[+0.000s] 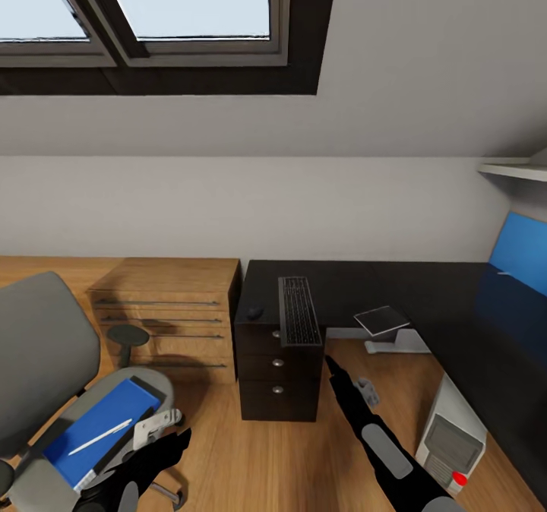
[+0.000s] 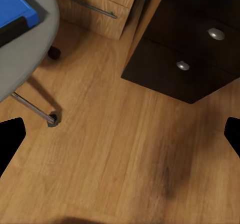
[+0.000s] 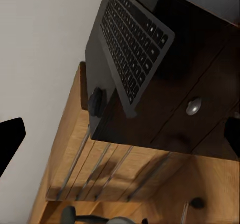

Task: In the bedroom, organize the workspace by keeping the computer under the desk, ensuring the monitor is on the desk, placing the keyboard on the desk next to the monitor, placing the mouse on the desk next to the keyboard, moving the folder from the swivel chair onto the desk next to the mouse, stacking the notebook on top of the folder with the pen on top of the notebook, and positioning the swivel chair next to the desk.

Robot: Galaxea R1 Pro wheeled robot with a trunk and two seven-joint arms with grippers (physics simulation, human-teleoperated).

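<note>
Folder (image 1: 99, 428) half hidden on swivel chair (image 1: 45, 360); both grippers spread wide, holding nothing.

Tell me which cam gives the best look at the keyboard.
Right wrist view: the keyboard is large there, individual key rows readable, one end overhanging the desk edge above the drawers. The head view shows the whole keyboard but small, lying beside the mouse. The left wrist view looks at floor and drawer fronts.
</note>
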